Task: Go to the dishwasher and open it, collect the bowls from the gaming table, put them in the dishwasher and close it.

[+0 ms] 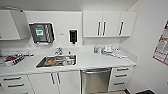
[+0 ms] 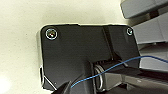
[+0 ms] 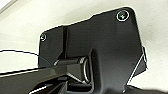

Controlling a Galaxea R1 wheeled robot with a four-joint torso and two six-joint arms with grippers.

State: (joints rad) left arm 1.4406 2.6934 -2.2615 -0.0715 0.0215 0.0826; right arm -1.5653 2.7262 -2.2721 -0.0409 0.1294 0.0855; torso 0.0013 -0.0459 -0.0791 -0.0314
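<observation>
The dishwasher [image 1: 95, 80] stands under the white counter in the head view, right of the sink. Its stainless-steel door is shut, with a bar handle along the top. The bowls and the gaming table are out of view. In the left and right wrist views I see the robot's dark plate against a pale floor.
A steel sink [image 1: 57, 61] with items in it sits in the white counter [image 1: 90, 61]. White drawers [image 1: 121, 75] flank the dishwasher on the right, cabinet doors [image 1: 55, 81] on the left. Wall cabinets [image 1: 108, 24], a paper-towel dispenser [image 1: 41, 33] and a soap dispenser [image 1: 73, 36] hang above. A wall with a poster [image 1: 162, 47] closes the right side.
</observation>
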